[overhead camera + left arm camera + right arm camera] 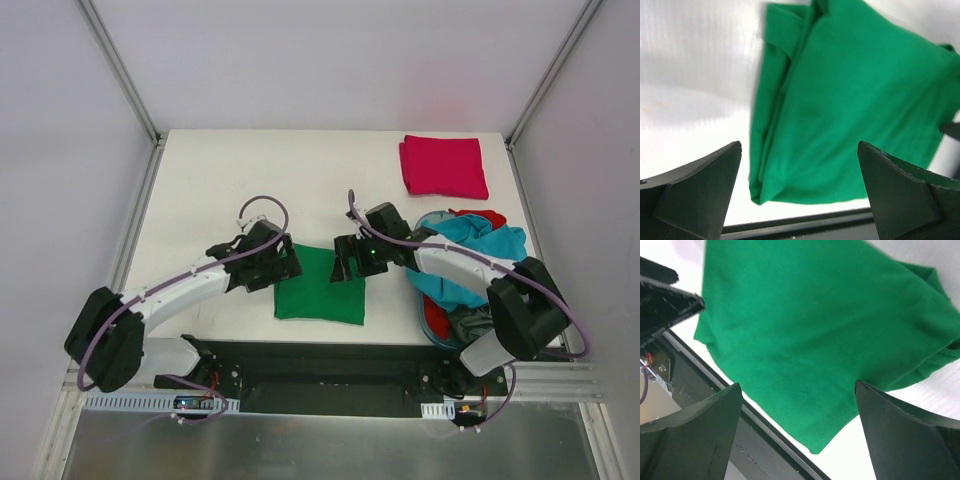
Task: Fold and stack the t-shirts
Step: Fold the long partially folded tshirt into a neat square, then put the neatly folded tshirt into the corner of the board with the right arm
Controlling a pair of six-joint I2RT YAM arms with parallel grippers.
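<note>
While both jaws gape, the green t-shirt (320, 297) lies folded beneath them

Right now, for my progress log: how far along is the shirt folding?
Done: crimson-pink shirt folded, far right. In hand: green shirt looks folded, unstacked; open left pincer and right pincer hover at it. Left: teal shirt, red shirt, dark grey shirt in the blue tub.

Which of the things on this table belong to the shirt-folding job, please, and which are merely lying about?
Part of the job:
- green t-shirt, folded
- crimson-pink t-shirt, folded
- teal t-shirt, red t-shirt and dark grey t-shirt, heaped unfolded in the tub

Just there:
- round blue tub
</note>
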